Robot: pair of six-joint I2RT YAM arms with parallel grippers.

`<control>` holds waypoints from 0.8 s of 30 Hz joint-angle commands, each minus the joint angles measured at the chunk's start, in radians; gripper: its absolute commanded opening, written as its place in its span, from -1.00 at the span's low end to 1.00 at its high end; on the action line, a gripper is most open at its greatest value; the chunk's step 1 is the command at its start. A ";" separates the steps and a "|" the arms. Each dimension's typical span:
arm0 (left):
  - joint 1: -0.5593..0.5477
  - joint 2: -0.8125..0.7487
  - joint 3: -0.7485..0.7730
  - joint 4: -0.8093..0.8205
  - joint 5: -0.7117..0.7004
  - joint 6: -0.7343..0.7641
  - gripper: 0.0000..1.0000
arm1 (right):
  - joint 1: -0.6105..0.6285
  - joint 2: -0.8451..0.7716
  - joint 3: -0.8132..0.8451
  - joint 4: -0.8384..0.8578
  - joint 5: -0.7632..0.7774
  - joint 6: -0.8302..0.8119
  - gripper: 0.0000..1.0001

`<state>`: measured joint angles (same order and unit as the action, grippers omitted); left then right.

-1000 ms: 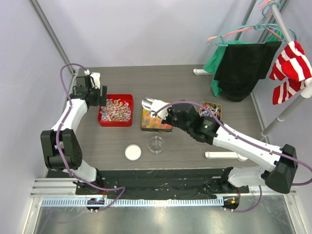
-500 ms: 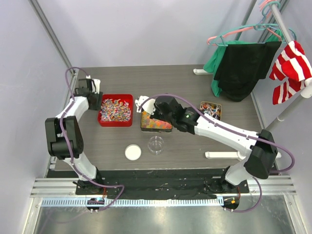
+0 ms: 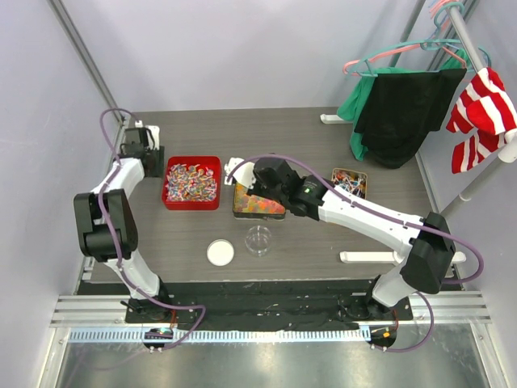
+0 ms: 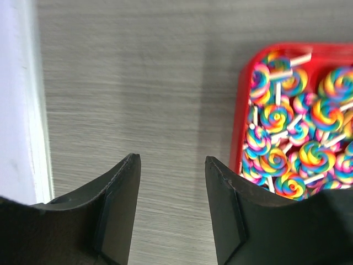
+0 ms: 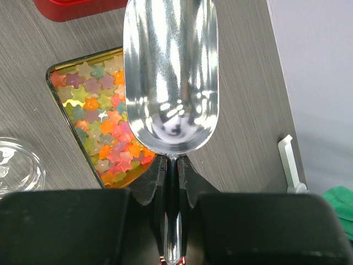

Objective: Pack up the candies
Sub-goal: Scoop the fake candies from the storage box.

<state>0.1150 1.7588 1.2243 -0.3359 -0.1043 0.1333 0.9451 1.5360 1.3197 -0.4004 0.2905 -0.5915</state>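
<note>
The right gripper (image 5: 172,172) has its fingers pressed together on the thin handle of a shiny metal scoop (image 5: 171,72), which juts straight forward from the jaws with its bowl empty and its hollow facing up. The bowl hangs over the right-hand part of a gold-rimmed rectangular tin (image 5: 52,72) and the bare table beside it; I cannot tell whether it touches the rim. In the tin lie small star-shaped gummy candies (image 5: 105,130) in orange, pink, green and yellow, loosely heaped. They look light, soft and somewhat glossy, so they would likely slip or squash between hard fingers. The better way is probably to push the scoop's lip under the pile and lift many at once, keeping it level so that none roll off. A clear round glass dish (image 5: 12,165) stands just beside the tin on its near side, with a round white lid (image 3: 220,253) near it. The left gripper (image 4: 172,161) has its jaws spread apart and holds nothing, hovering over the grey wood-grain table (image 4: 138,77) just beside the left wall of a red plastic tray (image 4: 238,127). The tray is full of swirled rainbow lollipops (image 4: 300,141), hard and light, with short white sticks that would probably tangle in a scoop.
</note>
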 commanded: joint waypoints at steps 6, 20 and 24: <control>0.025 -0.105 0.030 0.029 0.188 -0.032 0.05 | -0.003 -0.027 0.064 0.018 0.022 0.018 -0.98; 0.025 -0.039 -0.003 -0.017 0.206 0.031 -0.02 | -0.003 -0.016 0.069 0.023 0.018 0.025 -0.98; 0.023 -0.021 -0.012 -0.022 0.222 0.034 -0.02 | -0.002 -0.005 0.076 0.023 0.018 0.027 -0.98</control>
<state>0.1387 1.7191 1.2201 -0.3508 0.1059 0.1444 0.9451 1.5360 1.3392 -0.4065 0.2970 -0.5770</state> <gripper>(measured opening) 0.493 0.139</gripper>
